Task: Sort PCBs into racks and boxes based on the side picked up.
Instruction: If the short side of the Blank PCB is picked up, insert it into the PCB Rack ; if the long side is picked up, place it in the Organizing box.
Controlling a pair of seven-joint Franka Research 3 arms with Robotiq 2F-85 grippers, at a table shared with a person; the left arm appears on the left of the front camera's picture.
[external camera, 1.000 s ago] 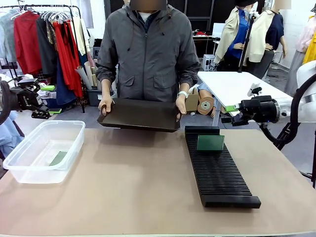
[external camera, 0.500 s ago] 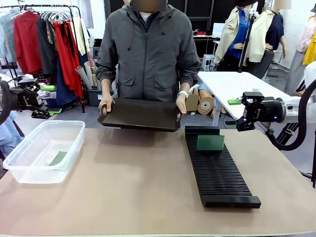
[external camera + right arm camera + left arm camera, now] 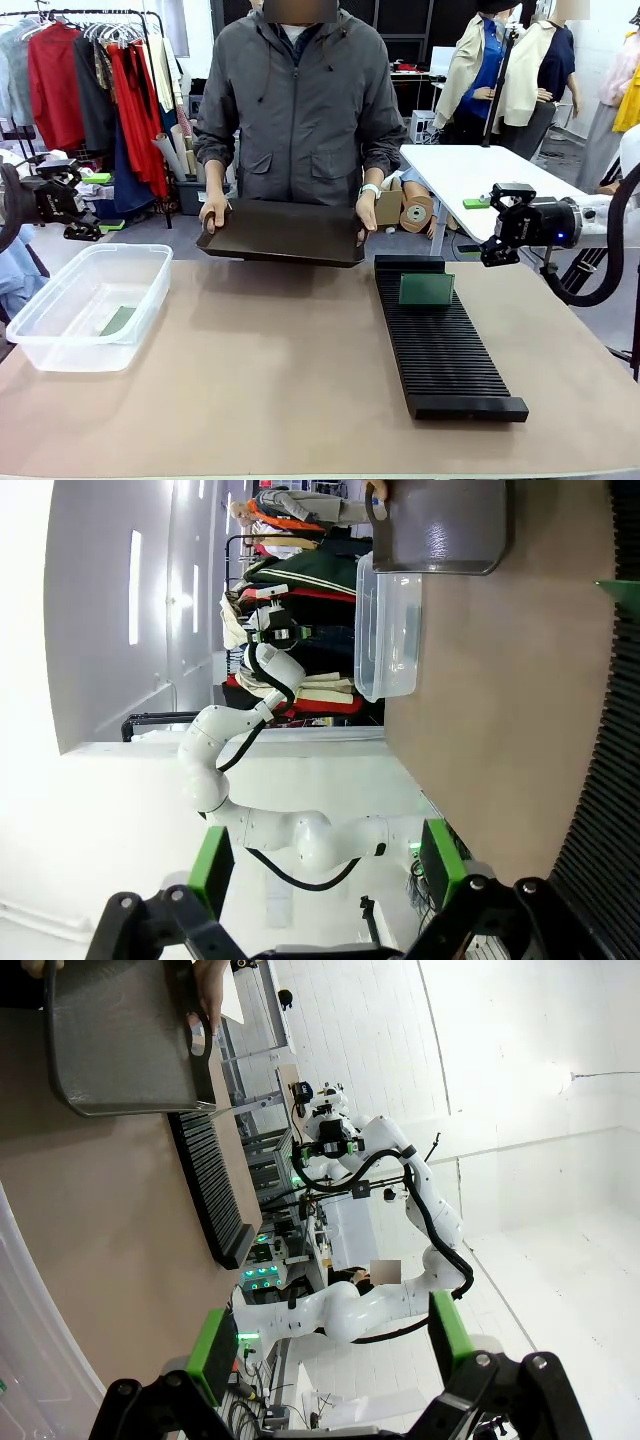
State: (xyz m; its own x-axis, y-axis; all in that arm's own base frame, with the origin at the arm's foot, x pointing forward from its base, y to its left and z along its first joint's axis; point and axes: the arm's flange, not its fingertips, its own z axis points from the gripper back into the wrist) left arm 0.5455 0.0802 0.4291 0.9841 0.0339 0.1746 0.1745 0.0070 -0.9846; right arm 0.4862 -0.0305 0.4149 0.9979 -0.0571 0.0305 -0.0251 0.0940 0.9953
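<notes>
One PCB (image 3: 426,289) stands upright in a slot near the far end of the long black rack (image 3: 445,350) on the right of the table. Another PCB (image 3: 118,320) lies flat on the floor of the clear box (image 3: 45,300) at the left. My left gripper (image 3: 95,203) hovers off the table's far-left corner, beyond the box. In the left wrist view, my left gripper (image 3: 330,1345) is open and holds nothing. My right gripper (image 3: 492,225) hangs to the right of the rack's far end. In the right wrist view, my right gripper (image 3: 325,865) is open too.
At the far edge, a person holds a smooth black tray (image 3: 285,235) with both hands, tilted a little above the table. The brown tabletop (image 3: 270,360) stretches between box and rack. A white table (image 3: 470,175) stands behind my right arm, and a clothes rail (image 3: 90,80) stands at the back left.
My right gripper has drawn back to the right and its wrist has turned. The left arm, the tray, both boards and the person's hands have stayed put.
</notes>
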